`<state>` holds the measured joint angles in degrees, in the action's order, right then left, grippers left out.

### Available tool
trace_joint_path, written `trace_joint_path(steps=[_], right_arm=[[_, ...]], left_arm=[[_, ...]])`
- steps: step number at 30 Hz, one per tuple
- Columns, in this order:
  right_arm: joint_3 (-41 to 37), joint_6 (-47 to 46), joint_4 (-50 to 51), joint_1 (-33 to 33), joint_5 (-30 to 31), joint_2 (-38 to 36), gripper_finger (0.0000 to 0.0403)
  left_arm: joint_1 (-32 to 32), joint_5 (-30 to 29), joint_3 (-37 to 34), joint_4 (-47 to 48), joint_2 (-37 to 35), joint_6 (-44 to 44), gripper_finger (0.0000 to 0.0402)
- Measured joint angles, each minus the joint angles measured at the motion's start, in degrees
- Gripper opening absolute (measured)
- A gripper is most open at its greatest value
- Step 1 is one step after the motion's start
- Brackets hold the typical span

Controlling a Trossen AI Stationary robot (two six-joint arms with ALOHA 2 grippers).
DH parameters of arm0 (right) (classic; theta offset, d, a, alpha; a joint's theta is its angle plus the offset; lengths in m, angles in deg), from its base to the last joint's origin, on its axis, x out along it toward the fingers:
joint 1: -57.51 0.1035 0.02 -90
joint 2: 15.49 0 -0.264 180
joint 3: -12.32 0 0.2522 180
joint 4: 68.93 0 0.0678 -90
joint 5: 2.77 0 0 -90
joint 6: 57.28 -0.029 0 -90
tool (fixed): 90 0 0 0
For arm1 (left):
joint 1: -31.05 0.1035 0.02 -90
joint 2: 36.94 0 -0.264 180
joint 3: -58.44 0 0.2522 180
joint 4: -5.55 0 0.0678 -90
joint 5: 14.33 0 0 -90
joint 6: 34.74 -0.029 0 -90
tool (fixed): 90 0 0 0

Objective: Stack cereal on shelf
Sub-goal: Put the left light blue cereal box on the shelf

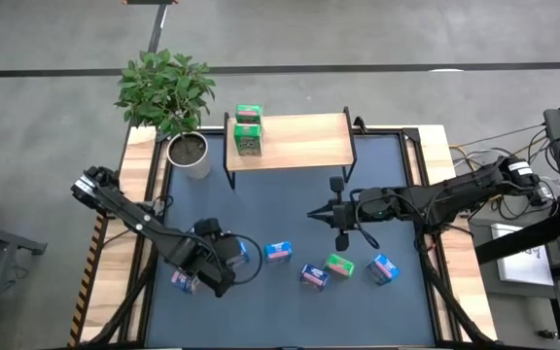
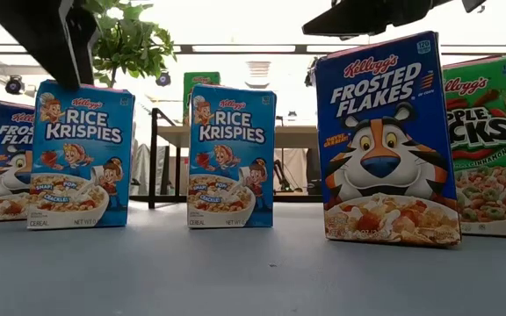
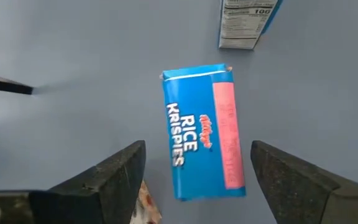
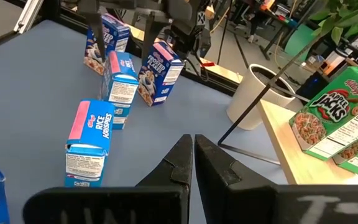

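Fingers of your left gripper (image 3: 194, 180) stand wide apart over the front-left of the table (image 1: 290, 194), straddling an upright Rice Krispies box (image 3: 202, 132) without touching it. Your right gripper (image 4: 193, 163) is closed on nothing, hovering mid-table. Two green boxes (image 1: 248, 129) sit on the shelf (image 1: 299, 141) at its left end.
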<state>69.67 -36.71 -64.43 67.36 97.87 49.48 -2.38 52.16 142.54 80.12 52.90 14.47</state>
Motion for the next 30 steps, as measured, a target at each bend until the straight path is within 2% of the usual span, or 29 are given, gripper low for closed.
trace_joint_path(steps=[4,20,30], right_arm=[[0.0,0.0,0.0,0.0,0.0,0.0,0.0009],[0.0,0.0,0.02,0.0,0.0,0.0,0.0009],[0.0,-0.24,0.46,0.0,0.0,0.02,0.0009]], left_arm=[[0.0,0.0,-1.28,-1.81,0.0,0.01,0.0261],[0.0,0.48,-1.43,-2.09,0.0,0.0,0.017],[0.0,0.48,-1.36,-2.29,0.0,-0.41,0.0142]])
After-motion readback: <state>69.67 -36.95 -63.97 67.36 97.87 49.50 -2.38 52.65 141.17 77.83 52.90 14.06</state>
